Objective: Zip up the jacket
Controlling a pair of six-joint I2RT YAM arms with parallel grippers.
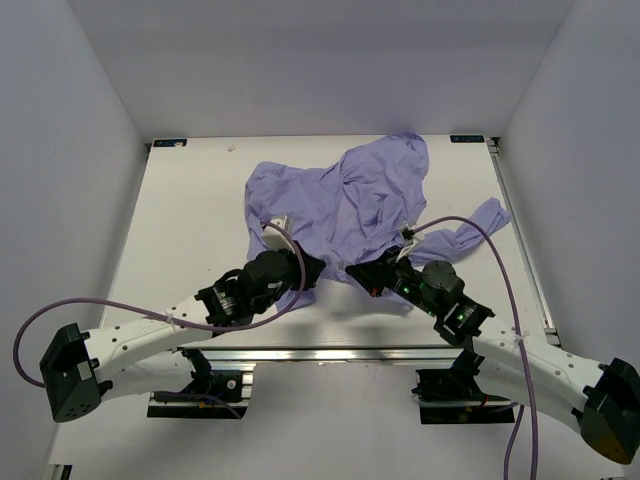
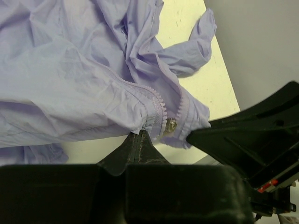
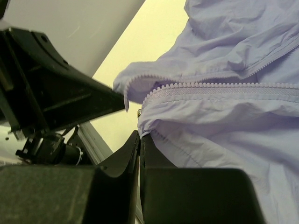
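The lavender jacket (image 1: pixel 350 200) lies crumpled on the white table (image 1: pixel 190 230), with one sleeve (image 1: pixel 470 232) trailing right. My left gripper (image 1: pixel 312 268) and right gripper (image 1: pixel 356 272) meet at its near hem. In the left wrist view the left gripper (image 2: pixel 140 134) is shut on the jacket (image 2: pixel 70 93) hem just below the zipper teeth (image 2: pixel 149 93), with the metal slider (image 2: pixel 170 126) beside it. In the right wrist view the right gripper (image 3: pixel 141 136) is shut on the jacket (image 3: pixel 224 126) hem corner under the zipper teeth (image 3: pixel 210 86). Each wrist view shows the other gripper close by.
White enclosure walls (image 1: pixel 60 150) stand on the left, back and right. A metal rail (image 1: pixel 330 352) runs along the table's near edge. Purple cables (image 1: pixel 120 308) loop from both arms. The table's right edge rail (image 1: pixel 520 230) lies beside the sleeve.
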